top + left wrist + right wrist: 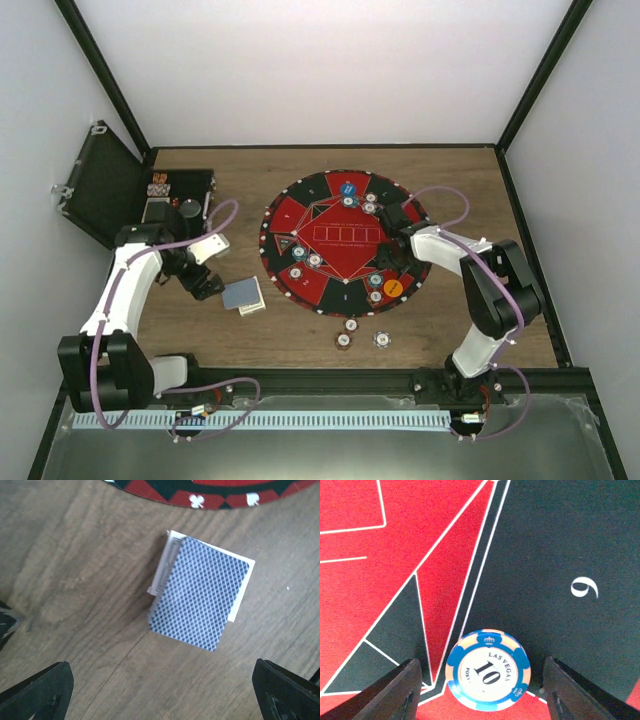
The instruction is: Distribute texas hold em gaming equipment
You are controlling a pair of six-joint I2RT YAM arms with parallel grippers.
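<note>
A deck of grey-blue-backed playing cards (243, 295) lies on the wooden table left of the mat. In the left wrist view the deck (200, 595) lies ahead of my left gripper (160, 700), which is open and empty. My left gripper (208, 287) sits just left of the deck. My right gripper (385, 263) is open over the mat's right side. A teal "10" poker chip (487, 677) lies flat between its fingers (395, 690), with a gap on each side. Several chips, a blue button (347, 188) and an orange button (393, 287) lie on the mat.
The round red-and-black mat (340, 262) fills the table's middle. Three chips (352, 325) lie on the wood just in front of it. The open black case (110, 185) stands at the far left. Walls and a black frame enclose the table.
</note>
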